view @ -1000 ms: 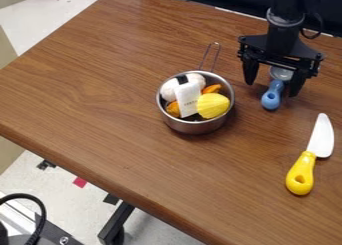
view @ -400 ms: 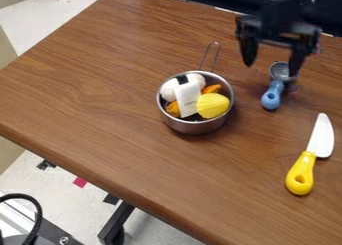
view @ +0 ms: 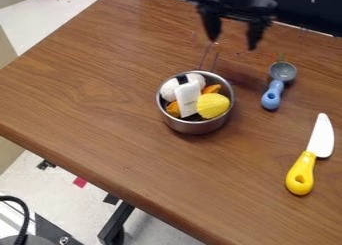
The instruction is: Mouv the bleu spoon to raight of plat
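Claw point(view: 232, 43) hangs open (fingers well apart).

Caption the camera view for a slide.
Open gripper above wooden table, blue spoon and yellow-handled knife right of the metal pot.

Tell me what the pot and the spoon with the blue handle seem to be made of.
The pot looks like smooth, shiny metal, probably steel, going by its bright rim and grey sheen. The spoon has a blue handle that looks like plastic; its grey bowl could be metal or plastic.

Bare table point(view: 250, 103) leaves a passage between pot point(view: 194, 127) and spoon point(view: 272, 98); the pot's handle point(view: 203, 61) blocks toward the far edge.
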Robot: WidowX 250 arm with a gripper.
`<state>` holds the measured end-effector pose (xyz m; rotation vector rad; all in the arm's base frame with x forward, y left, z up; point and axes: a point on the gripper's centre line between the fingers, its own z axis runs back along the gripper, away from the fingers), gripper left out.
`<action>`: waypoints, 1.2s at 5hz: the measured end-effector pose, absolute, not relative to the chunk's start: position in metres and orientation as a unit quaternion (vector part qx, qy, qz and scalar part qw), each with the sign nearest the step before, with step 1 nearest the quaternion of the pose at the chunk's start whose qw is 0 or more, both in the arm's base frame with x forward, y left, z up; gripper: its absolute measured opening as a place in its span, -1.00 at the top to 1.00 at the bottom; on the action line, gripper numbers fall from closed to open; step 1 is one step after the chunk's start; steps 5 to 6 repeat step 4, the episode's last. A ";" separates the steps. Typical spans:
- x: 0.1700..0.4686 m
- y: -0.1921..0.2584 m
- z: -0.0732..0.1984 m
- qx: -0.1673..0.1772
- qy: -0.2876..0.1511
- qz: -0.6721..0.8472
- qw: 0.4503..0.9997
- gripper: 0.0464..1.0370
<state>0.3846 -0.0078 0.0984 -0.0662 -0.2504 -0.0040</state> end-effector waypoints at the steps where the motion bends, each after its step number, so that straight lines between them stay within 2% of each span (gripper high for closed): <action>1: 0.398 0.013 0.105 -0.040 -0.129 -0.008 0.991 -0.92; 2: 0.411 0.033 0.104 -0.039 -0.136 0.012 0.990 -0.92; 3: 0.427 0.046 0.110 -0.054 -0.155 0.026 0.986 -0.92; 4: 0.450 0.052 0.109 -0.040 -0.147 0.059 0.987 -0.92; 6: 0.450 0.052 0.109 -0.040 -0.147 0.059 0.987 -0.92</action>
